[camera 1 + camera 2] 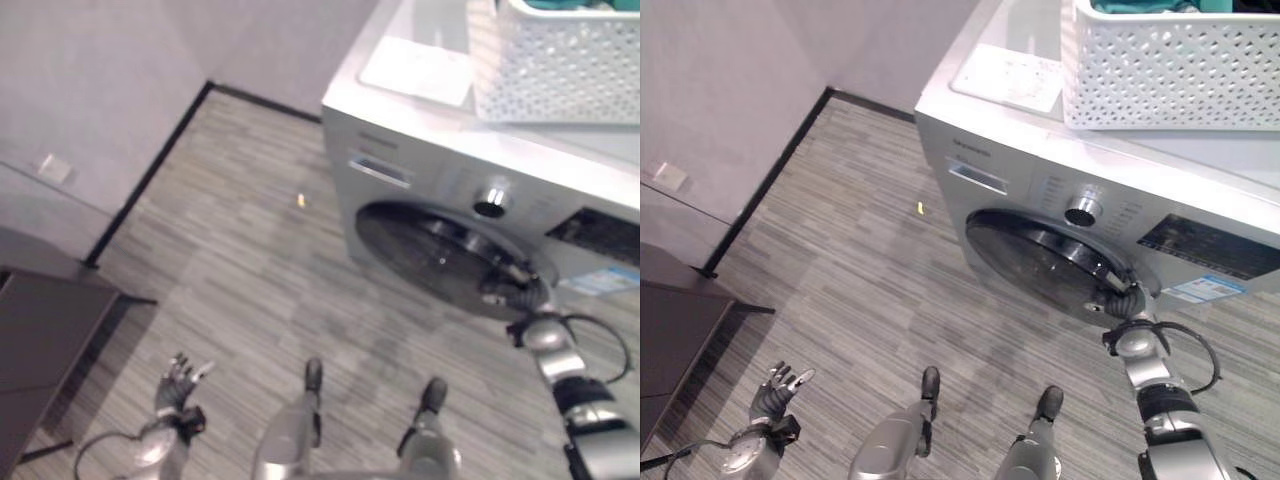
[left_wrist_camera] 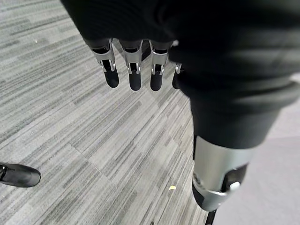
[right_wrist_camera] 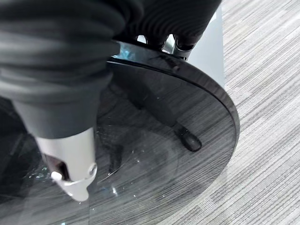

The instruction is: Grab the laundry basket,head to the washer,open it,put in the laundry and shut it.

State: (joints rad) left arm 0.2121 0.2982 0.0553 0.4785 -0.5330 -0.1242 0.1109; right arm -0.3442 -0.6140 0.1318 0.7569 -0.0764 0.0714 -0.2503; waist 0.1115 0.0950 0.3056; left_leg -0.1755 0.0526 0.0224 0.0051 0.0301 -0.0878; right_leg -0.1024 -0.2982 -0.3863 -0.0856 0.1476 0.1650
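The right robot hand [image 1: 1127, 303] hooks its fingers over the washer door [image 1: 1045, 262] rim. The laundry basket [image 1: 1175, 65] sits atop the washer [image 1: 1020, 150]; left robot hand [image 1: 180, 385] hangs relaxed. Fingers may slip — the latch could resist.

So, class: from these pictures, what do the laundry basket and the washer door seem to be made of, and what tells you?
Laundry basket: probably white matt plastic, its walls pierced with regular moulded holes. Washer door: likely dark glossy glass or clear plastic, since it mirrors the striped floor.
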